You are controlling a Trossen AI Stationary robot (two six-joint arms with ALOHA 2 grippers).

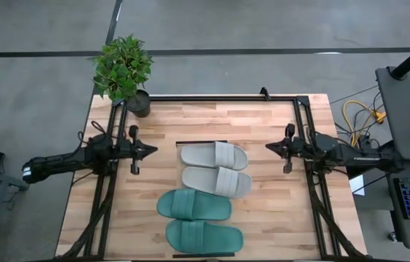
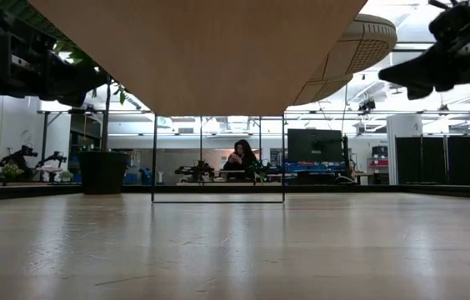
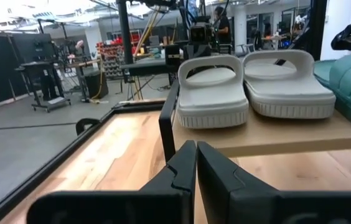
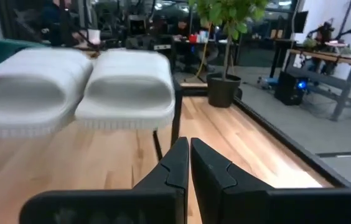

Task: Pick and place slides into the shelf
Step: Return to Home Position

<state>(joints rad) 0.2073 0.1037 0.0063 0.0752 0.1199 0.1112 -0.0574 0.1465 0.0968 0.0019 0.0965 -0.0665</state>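
- Four slides (image 1: 205, 236) lie in a row on the shelf (image 3: 269, 132), a pale wood panel raised above the butcher-block tabletop (image 1: 278, 211), between my two arms.
- The light grey pair (image 1: 216, 181) lies side by side at the end nearer the potted plant (image 1: 123, 69).
- The teal-green pair (image 1: 194, 205) lies side by side at the other end, just beside the grey ones.
- My left jaws are pressed together and hold nothing. They hang off the shelf's left side, level with the grey pair and apart from it.
- My right jaws are likewise closed and empty. They hang off the shelf's right side, facing the left ones across the slides.
- Both are above the tabletop, touching nothing.
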